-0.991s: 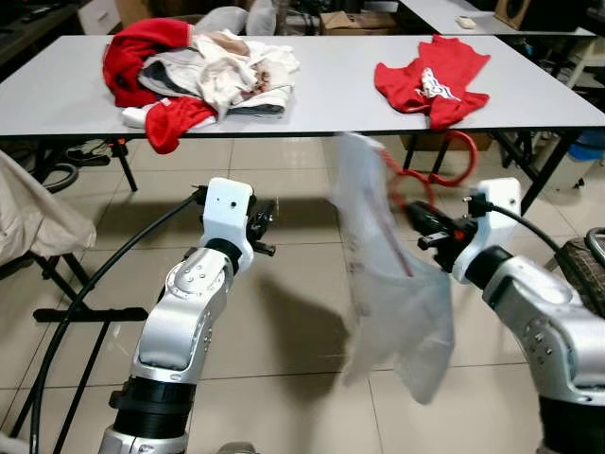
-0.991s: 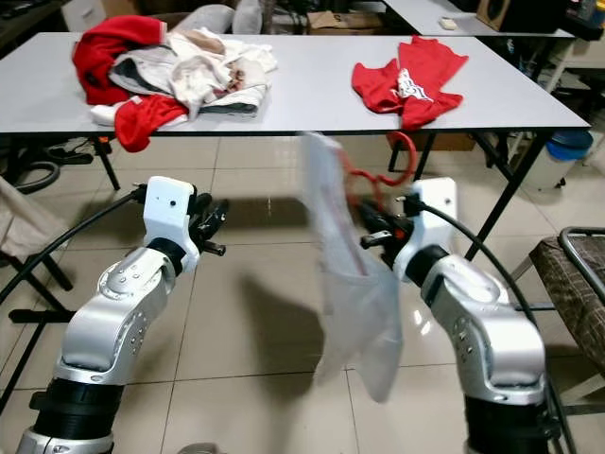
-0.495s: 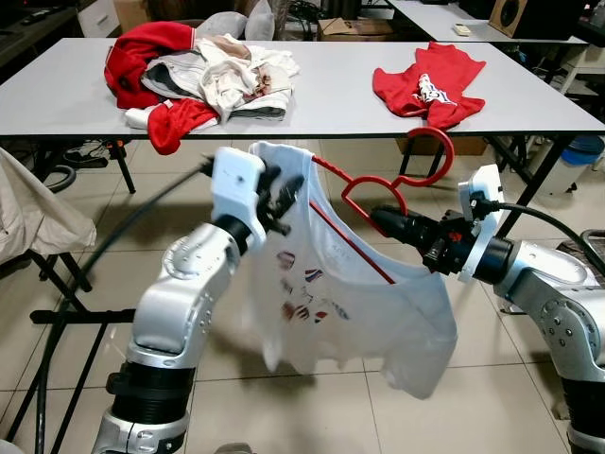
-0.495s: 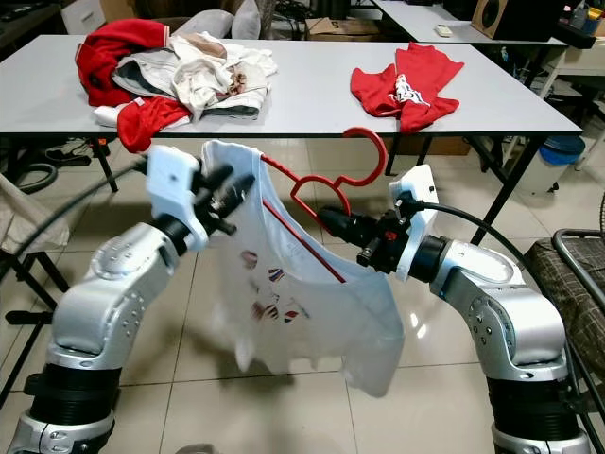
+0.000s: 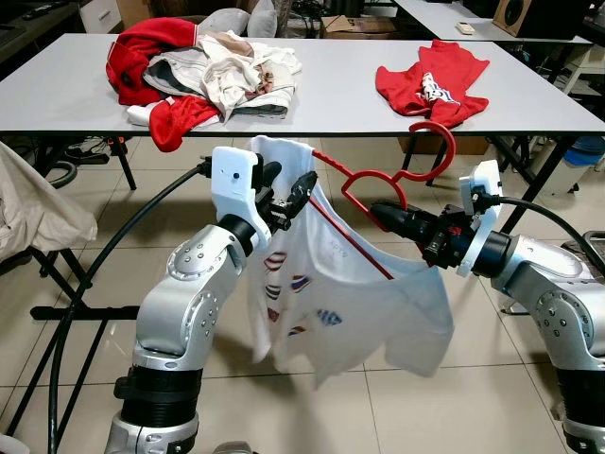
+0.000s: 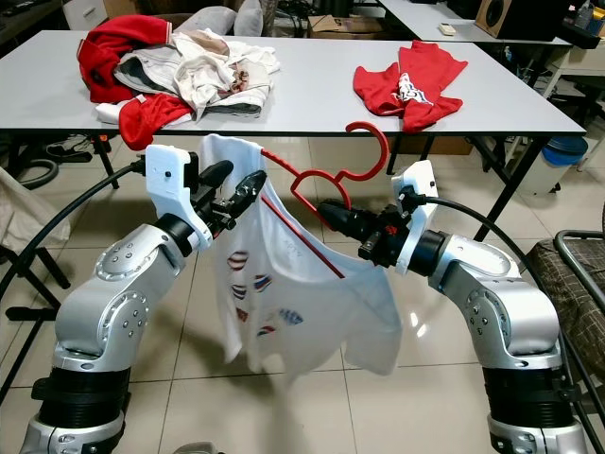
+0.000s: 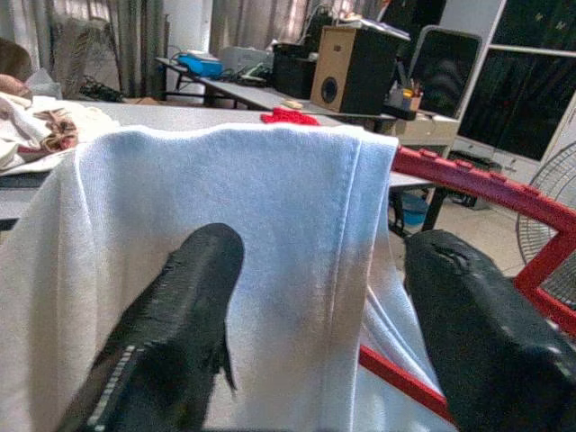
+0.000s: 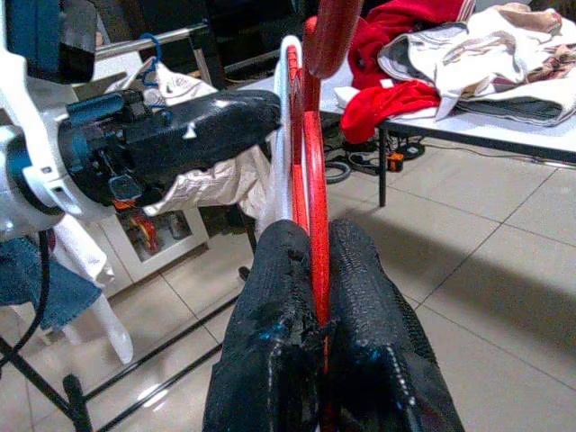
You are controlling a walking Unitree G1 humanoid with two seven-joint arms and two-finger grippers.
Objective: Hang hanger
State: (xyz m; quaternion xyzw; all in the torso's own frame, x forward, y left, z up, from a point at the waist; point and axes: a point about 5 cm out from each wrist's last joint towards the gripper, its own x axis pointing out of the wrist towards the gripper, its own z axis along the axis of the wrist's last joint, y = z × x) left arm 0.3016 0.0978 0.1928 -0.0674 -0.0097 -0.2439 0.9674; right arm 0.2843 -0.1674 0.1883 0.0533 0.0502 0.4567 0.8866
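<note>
Right wrist view showed the right pincer (image 8: 319, 297) clamping the red hanger (image 8: 310, 171); the left pincer (image 7: 315, 324) gaped wide around the white shirt (image 7: 207, 180).

A long grey counter (image 5: 321, 95) carries a heap of red, white and grey clothes (image 5: 203, 71) near its left end, and a red shirt (image 5: 433, 80) toward its right end, well apart.

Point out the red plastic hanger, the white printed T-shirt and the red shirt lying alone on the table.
red plastic hanger (image 5: 430, 132), left eye view, hook curve.
white printed T-shirt (image 5: 331, 284), left eye view, front panel.
red shirt (image 6: 421, 71), right eye view, middle of the cloth.
</note>
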